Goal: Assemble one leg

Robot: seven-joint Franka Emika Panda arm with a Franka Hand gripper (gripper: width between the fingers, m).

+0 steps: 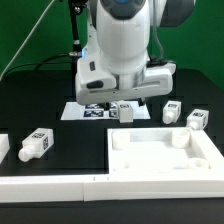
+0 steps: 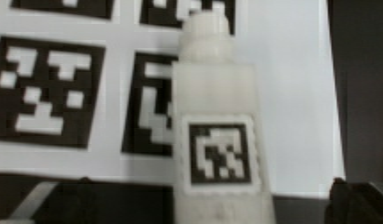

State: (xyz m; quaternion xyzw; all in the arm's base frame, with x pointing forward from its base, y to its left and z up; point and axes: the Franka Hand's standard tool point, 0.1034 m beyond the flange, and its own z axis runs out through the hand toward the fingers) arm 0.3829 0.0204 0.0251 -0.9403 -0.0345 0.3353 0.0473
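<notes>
Directly under the gripper (image 1: 121, 103) I see one leg (image 2: 213, 130), a stubby white peg with a narrower end and a black-and-white square tag on its side. It lies across the marker board (image 1: 92, 111), whose printed tags show beside it in the wrist view. I read the gripper's jaws as standing wide, with dark fingertips (image 2: 60, 200) showing at either side of the leg's thicker end; I cannot tell from either view whether they touch it.

Beyond the gripper, toward the exterior view's right, two more white pegs (image 1: 171, 111) with tags rest on the black bench (image 1: 35, 95), near each other. Off to the exterior view's left another tagged peg (image 1: 36, 144) lies on the bench, well apart from the gripper. Nearer the camera than the gripper sits the large flat white top (image 1: 160, 158), tray-like with raised edges. A long white strip (image 1: 45, 185) runs along the bench's near edge.
</notes>
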